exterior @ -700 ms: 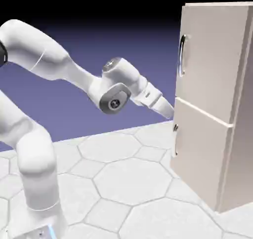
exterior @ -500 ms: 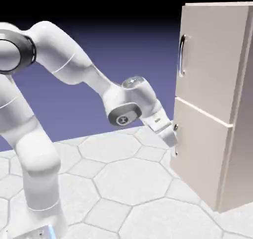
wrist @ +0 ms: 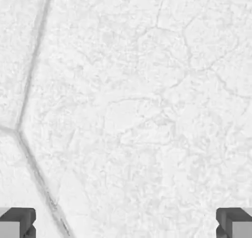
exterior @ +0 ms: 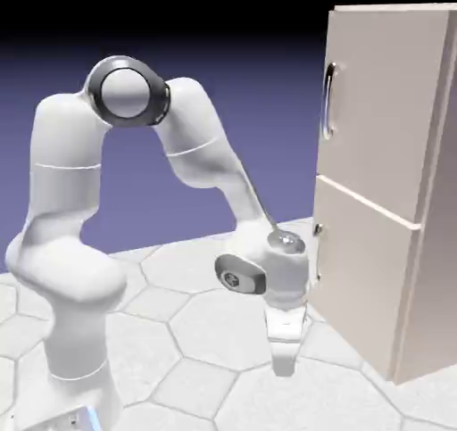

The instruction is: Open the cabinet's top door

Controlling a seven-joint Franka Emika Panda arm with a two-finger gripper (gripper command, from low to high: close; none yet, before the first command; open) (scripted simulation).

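Swinging down from beside the cabinet [exterior: 384, 188], the gripper [exterior: 283, 364] now points at the white hexagon-tiled floor [exterior: 214, 327], low and near the cabinet's lower panel. Its jaws stand wide apart and hold nothing, only cracked tile showing between them. Above and to the right, the top door [exterior: 379, 99] is shut against a blue-violet backdrop [exterior: 223, 72].

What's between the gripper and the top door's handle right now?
Nothing. In the exterior view the gripper points down at the floor, low beside the cabinet; only backdrop and cabinet front separate it from the handle.
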